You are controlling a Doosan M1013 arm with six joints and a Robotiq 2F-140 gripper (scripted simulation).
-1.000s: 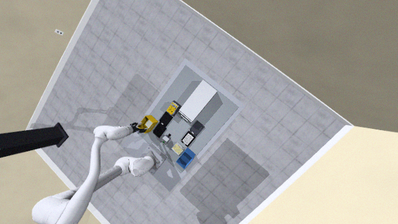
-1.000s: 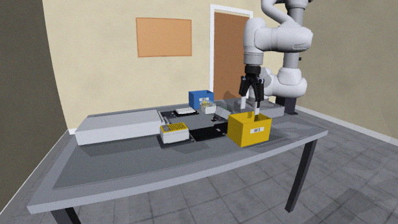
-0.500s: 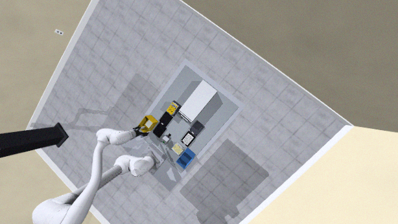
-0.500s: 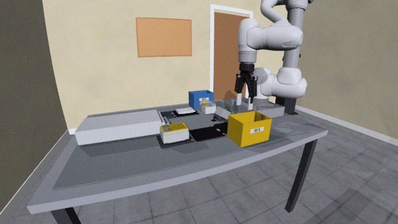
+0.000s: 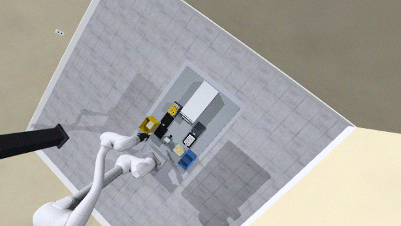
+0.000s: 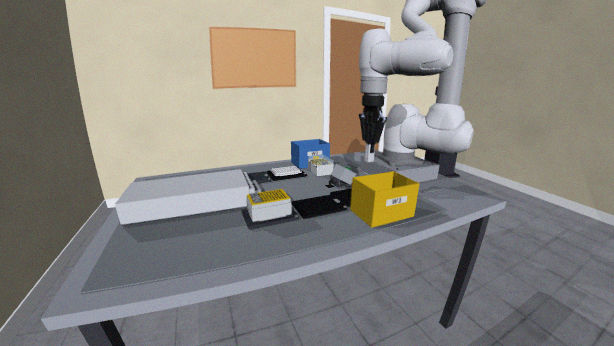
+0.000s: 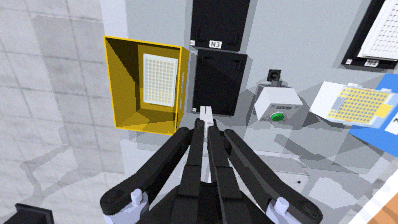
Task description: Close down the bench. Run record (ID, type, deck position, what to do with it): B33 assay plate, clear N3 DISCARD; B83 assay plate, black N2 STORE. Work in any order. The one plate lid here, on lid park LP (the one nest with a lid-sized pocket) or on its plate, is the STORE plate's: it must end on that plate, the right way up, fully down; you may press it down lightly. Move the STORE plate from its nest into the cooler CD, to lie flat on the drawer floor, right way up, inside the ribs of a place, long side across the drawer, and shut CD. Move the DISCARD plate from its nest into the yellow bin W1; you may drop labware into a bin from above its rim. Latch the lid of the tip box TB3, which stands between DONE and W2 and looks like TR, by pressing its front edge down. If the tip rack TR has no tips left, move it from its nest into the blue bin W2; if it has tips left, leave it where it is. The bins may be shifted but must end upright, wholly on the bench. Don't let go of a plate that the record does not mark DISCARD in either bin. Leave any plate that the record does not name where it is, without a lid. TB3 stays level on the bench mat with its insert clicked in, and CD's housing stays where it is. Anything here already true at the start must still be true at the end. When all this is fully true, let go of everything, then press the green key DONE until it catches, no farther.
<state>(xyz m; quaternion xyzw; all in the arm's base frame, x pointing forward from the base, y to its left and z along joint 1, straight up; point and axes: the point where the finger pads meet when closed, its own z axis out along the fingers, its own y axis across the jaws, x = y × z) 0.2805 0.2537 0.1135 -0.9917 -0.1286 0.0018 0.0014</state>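
The yellow bin W1 (image 7: 145, 90) holds a clear gridded plate (image 7: 160, 80) lying on its floor; the bin also shows in the side view (image 6: 384, 197) and from above (image 5: 149, 124). My gripper (image 7: 205, 113) is shut and empty, hanging above the bench just right of the bin, at the near edge of an empty black nest (image 7: 218, 80). It also shows in the side view (image 6: 369, 155). Beyond that nest is another empty black nest (image 7: 220, 22). The green DONE key (image 7: 275, 117) sits on a white box. The tip box TB3 (image 7: 356, 105) lies right of it.
The blue bin W2 (image 6: 310, 152) stands at the bench's far end. A white gridded piece (image 6: 286, 171) lies in a black nest. The tip rack TR (image 6: 269, 204) with yellow tips stands by the long grey cooler CD (image 6: 182, 195).
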